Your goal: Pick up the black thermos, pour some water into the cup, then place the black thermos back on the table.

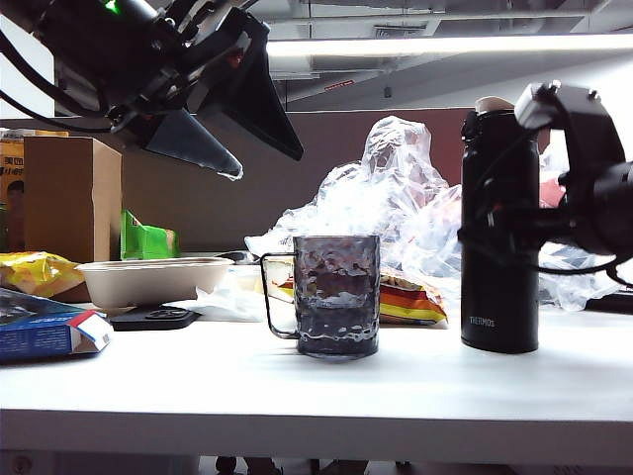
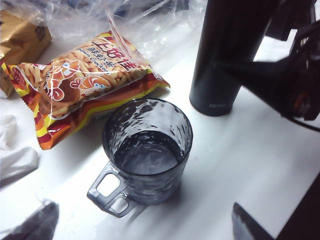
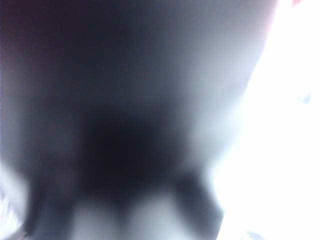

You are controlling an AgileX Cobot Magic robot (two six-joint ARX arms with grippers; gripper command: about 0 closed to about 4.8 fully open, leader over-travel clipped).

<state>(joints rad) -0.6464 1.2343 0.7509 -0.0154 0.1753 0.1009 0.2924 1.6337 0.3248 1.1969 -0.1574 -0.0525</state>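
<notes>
The table (image 1: 297,381) is big, white and flat, so everything can stand on it without tipping. I use the cup as my marker for where things are.

The black thermos (image 1: 499,228) stands upright on the table, to the right of the cup and a little apart from it. It is tall, thin and dull black, with a pale spout on top and small white letters near the bottom. The right gripper (image 1: 495,233) is around its middle. In the right wrist view all I see is a dark blur, because the camera is pressed so close. I cannot tell if the fingers squeeze the thermos or have let go. The thermos rests on its own base, so I think the arm is at the putting-down part.

The left gripper (image 1: 242,134) hangs high up, above the cup and to its left. Its jaws are spread wide and hold nothing. It waits out of the way.

The cup (image 2: 147,150) is smoky grey and see-through, with bumpy walls and a thin handle. There is water in the bottom. A snack bag (image 2: 85,85) lies just behind the cup.
</notes>
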